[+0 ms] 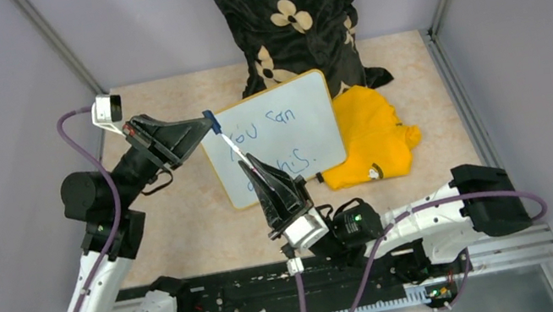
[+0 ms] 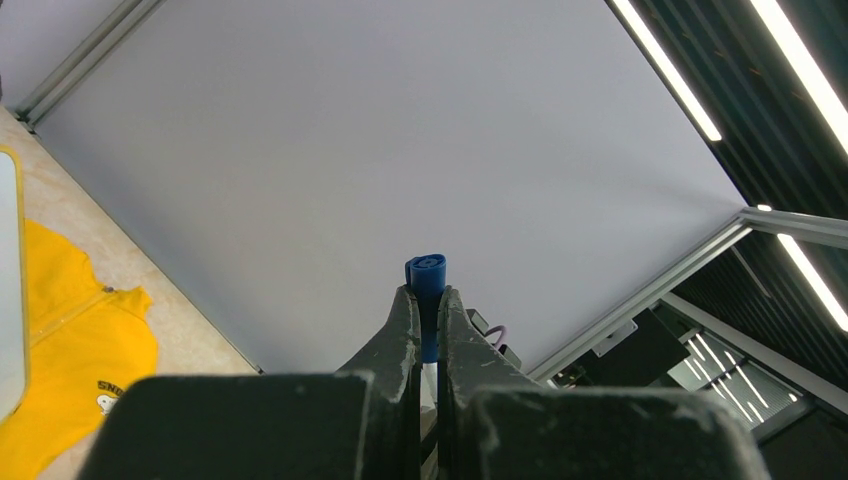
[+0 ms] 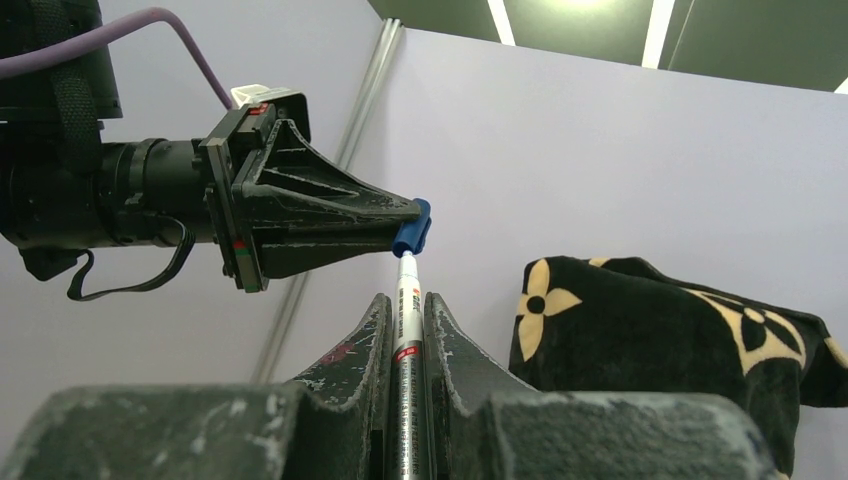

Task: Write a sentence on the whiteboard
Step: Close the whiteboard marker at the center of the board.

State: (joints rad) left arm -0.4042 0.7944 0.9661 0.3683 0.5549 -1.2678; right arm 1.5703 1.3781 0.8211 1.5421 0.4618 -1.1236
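The blue sentence looks finished on the board mid-surface; only capping seems left, left fingers clamped on the cap, right fingers clamped on the marker.

The beige marbled counter carries a whiteboard propped at a slant near its middle. A crumpled yellow cloth lies touching the board's right edge. Black flowered fabric rests at the counter's far edge, behind both.
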